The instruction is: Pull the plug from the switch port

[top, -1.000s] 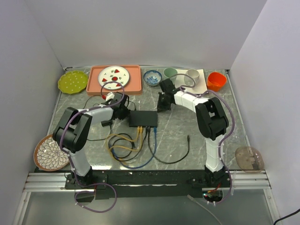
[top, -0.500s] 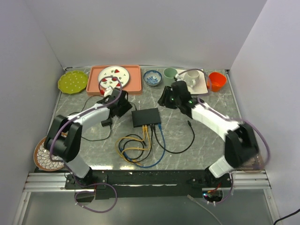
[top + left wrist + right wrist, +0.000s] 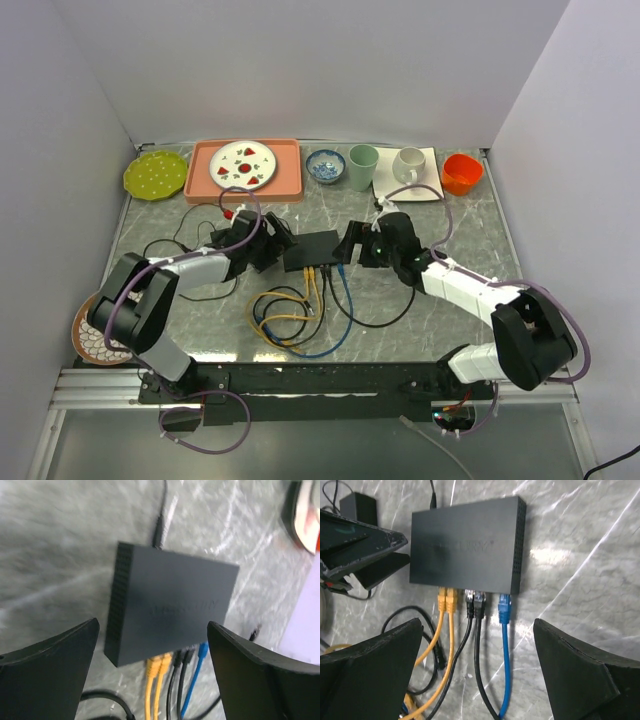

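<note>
The switch (image 3: 310, 249) lies mid-table, between the left gripper (image 3: 275, 240) and the right gripper (image 3: 352, 245). Cables (image 3: 318, 287) leave its near edge. Far behind, a plate (image 3: 243, 165) sits on a tray (image 3: 292, 172).

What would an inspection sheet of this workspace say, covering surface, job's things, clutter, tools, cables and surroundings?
Surface: grey marbled tabletop.
Job's things: flat matte black rectangular switch; two yellow plugs, two black plugs, one blue plug seated in its near edge.
Clutter: salmon rectangular tray, green cup, orange bowl at far edge; small black adapter block.
Tools: left tool, right tool open, flanking switch, holding nothing.
Cables: coloured leads looped toward arm bases.
Surroundings: plain white walls.
</note>
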`<state>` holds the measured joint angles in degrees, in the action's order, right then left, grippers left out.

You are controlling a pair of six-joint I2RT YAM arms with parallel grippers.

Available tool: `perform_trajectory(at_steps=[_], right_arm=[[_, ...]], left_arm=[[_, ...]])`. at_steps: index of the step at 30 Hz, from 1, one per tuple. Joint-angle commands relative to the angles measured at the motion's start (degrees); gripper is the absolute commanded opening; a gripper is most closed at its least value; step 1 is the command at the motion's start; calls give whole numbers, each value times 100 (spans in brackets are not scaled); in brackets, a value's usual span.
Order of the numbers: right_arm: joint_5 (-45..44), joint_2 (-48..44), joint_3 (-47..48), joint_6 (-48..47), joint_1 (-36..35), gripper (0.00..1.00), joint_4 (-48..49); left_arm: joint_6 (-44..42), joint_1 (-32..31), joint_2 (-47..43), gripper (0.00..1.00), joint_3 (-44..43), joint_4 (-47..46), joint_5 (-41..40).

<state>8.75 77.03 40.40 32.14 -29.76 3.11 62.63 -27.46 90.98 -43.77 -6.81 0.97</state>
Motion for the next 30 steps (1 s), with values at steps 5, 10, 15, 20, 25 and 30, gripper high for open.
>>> perform_trajectory(at_steps=[5,10,15,20,25,30], right_arm=[[600,-294,-471,371,75,100,1085],[1180,-180,-980,784,172,100,2261],[1218,40,-964,811,198,99,2360],[1066,75,-990,864,453,95,2000],[909,-57,-1316,1031,647,54,2256],[602,127,-1044,978,769,29,1623]], left_arm=[[-50,-189,-422,99,491,-1656,633],[424,-259,-1053,96,1096,-2008,-78],[-22,-787,-1627,96,686,-560,-2249],[-716,-796,-1294,99,71,-189,-1603],[-727,-848,-680,73,193,-1190,-345],[-586,-910,-204,62,97,-1191,-185]])
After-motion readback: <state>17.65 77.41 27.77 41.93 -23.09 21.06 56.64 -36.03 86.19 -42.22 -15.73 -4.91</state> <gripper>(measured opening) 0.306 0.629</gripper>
